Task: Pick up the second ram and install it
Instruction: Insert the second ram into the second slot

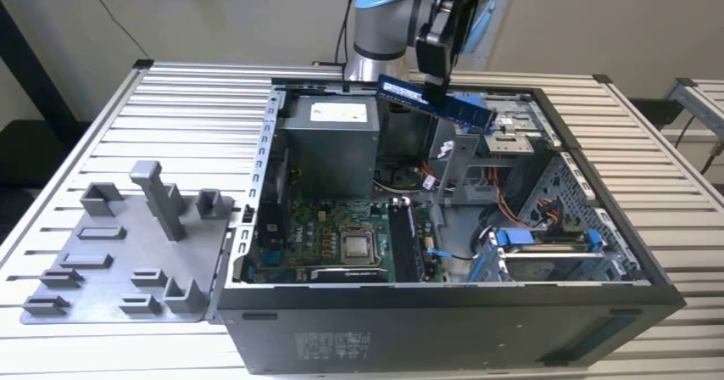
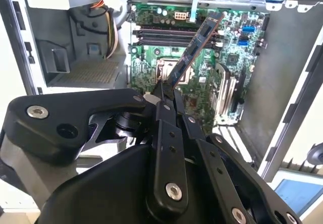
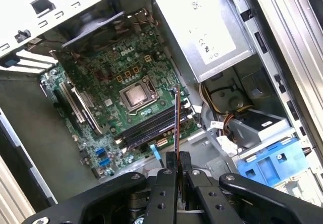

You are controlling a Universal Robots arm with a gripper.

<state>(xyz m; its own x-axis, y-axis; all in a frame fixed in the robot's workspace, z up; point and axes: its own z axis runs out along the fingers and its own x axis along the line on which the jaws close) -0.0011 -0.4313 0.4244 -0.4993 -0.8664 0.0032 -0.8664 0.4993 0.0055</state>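
Exterior view: your gripper [image 1: 435, 79] pinches the second ram [image 1: 464, 110] above the case [image 1: 453, 329]. It's probably light, stiff and fragile, so hold edges, not chips.

The hand [image 2: 164, 92] pinches the middle of the ram [image 2: 196, 45]. The ram slants up over the motherboard [image 2: 237, 62], crossing its dark slots [image 2: 156, 35].

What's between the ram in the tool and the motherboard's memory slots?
Nothing, the stretch is bare: in the second wrist view the second ram hangs over unobstructed memory slots.
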